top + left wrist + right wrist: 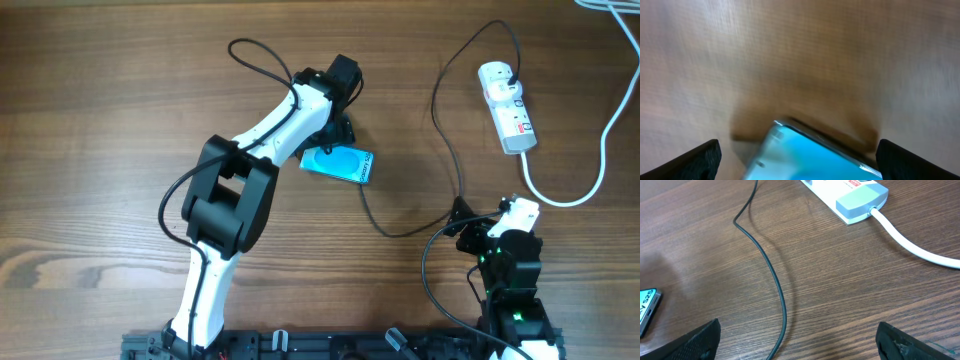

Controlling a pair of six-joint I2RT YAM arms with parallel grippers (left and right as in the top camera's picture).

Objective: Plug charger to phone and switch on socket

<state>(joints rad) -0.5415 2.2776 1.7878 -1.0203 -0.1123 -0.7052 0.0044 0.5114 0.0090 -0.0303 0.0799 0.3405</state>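
We find the left pincer (799, 149) opened wide at the phone's far edge, with most of the phone not between the fingers and neither touching. It grips nothing. We judge that this stance is meant to steady or reposition the phone for the connector. The left wrist view is blurred.

The phone lies flat on the table (120, 90), screen up, near the centre.

The right pincer (798, 340) is likewise spread and empty. It sits low over the table between the phone and the socket (507, 108), beside the charger (771, 275) cable, which we judge it is placed to pick up.

The charger plug appears seated at the far end of the socket. The cable loops across toward the phone's near edge. We cannot tell whether its tip is inserted.

Count:
- one phone
- one charger
- one socket with one white cord (912, 237)
- two pincers
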